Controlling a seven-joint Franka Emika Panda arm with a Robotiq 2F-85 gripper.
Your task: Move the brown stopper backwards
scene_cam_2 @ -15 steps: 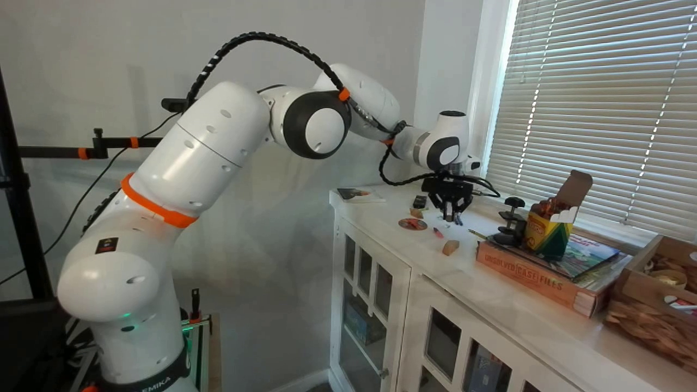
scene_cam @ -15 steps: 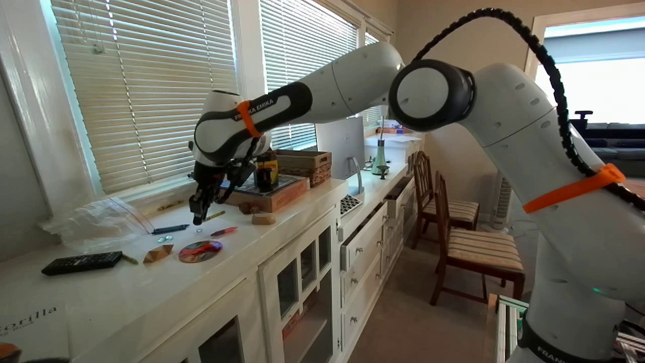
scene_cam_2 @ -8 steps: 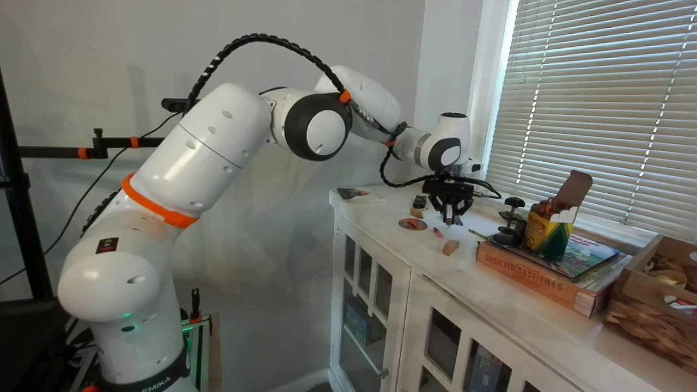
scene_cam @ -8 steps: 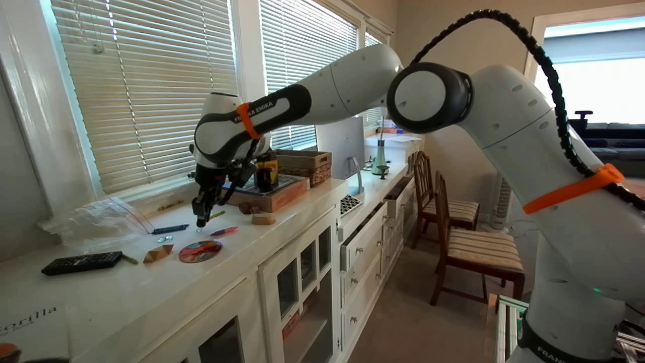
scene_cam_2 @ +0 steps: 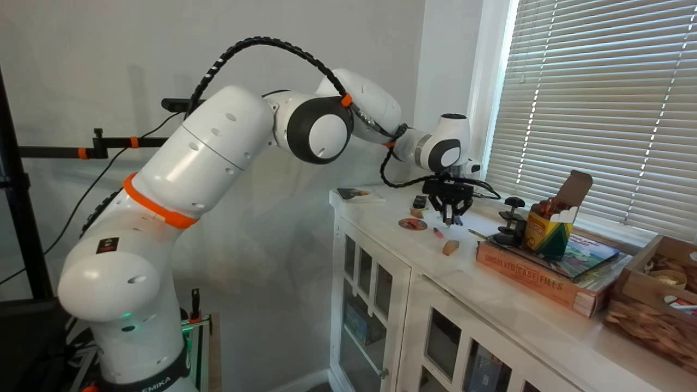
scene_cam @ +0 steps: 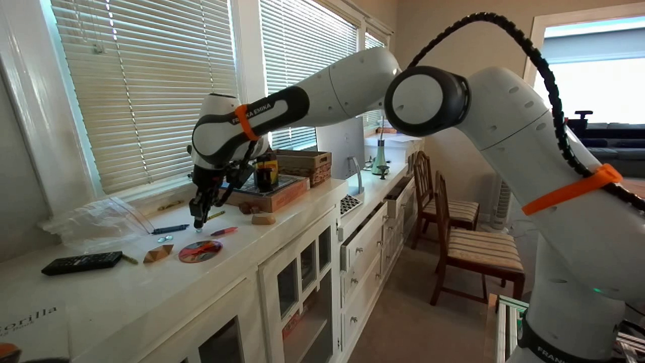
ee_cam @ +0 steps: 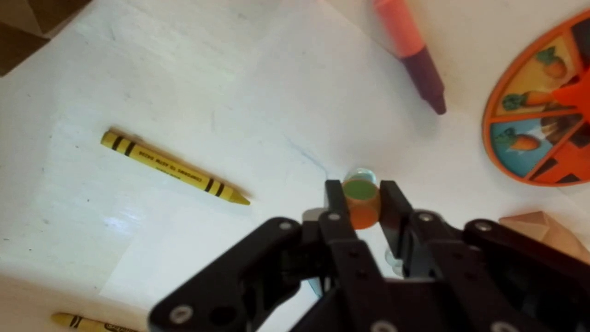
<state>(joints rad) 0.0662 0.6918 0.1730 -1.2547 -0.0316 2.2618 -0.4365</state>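
Note:
No thing that is plainly a brown stopper shows. In the wrist view my gripper (ee_cam: 362, 191) is shut on a small see-through orange-brown cylinder (ee_cam: 362, 214) with a green end; whether this is the stopper I cannot tell. A clear glass bead (ee_cam: 361, 174) lies just beyond the fingertips. In both exterior views the gripper (scene_cam: 198, 223) (scene_cam_2: 448, 218) points down close above the white counter (scene_cam: 126, 297); the cylinder is not clear there. Brown faceted blocks lie on both sides: a block (scene_cam: 263, 219) near the box and a block (scene_cam: 158, 253) near the remote.
A red crayon (scene_cam: 224, 231), a round spinner disc (scene_cam: 200, 251), a blue crayon (scene_cam: 170, 229) and a yellow crayon (ee_cam: 170, 166) lie around the gripper. A plastic bag (scene_cam: 98, 227) and remote (scene_cam: 83, 262) are nearby. A book box (scene_cam_2: 533, 275) carries a crayon box (scene_cam_2: 547, 234) and clamp (scene_cam_2: 511, 223).
My gripper has come down slightly toward the counter, and the arm's elbow has sunk a little. The things on the counter have not visibly moved.

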